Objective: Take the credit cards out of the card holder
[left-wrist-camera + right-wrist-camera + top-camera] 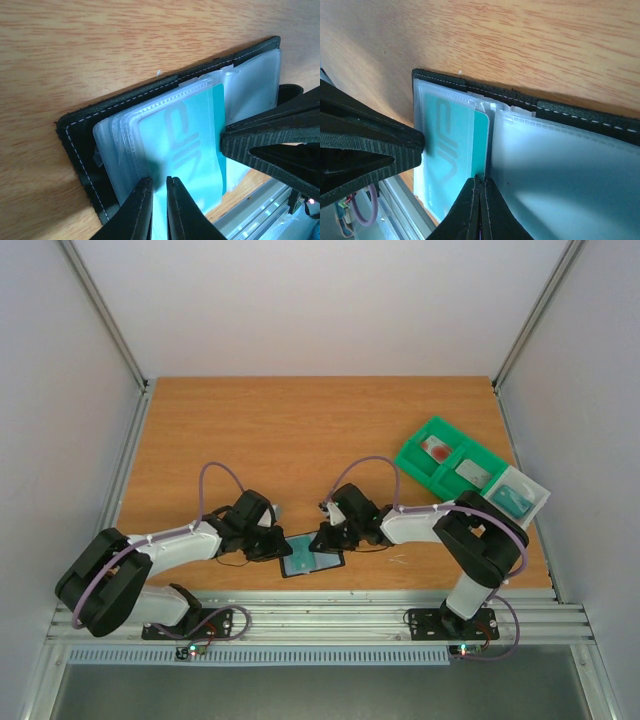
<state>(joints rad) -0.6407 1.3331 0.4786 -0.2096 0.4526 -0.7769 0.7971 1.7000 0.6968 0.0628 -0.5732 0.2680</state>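
Note:
The black card holder (312, 558) lies open on the table near its front edge, its clear plastic sleeves fanned out; it also shows in the left wrist view (80, 135) and the right wrist view (560, 107). A teal card (185, 145) with pale lettering sits in the top sleeve, its bare edge sticking out toward the fold (481, 145). My left gripper (159, 182) pinches the sleeve's outer edge, jaws almost together. My right gripper (480, 179) is shut on the teal card's exposed edge. A pale grey card (472, 473) lies in the green tray.
The green compartment tray (420, 455) stands at the right with a red item (437, 448) in it. A white tray (540, 495) beside it holds a teal item (512, 500). The table's metal front rail runs just below the card holder.

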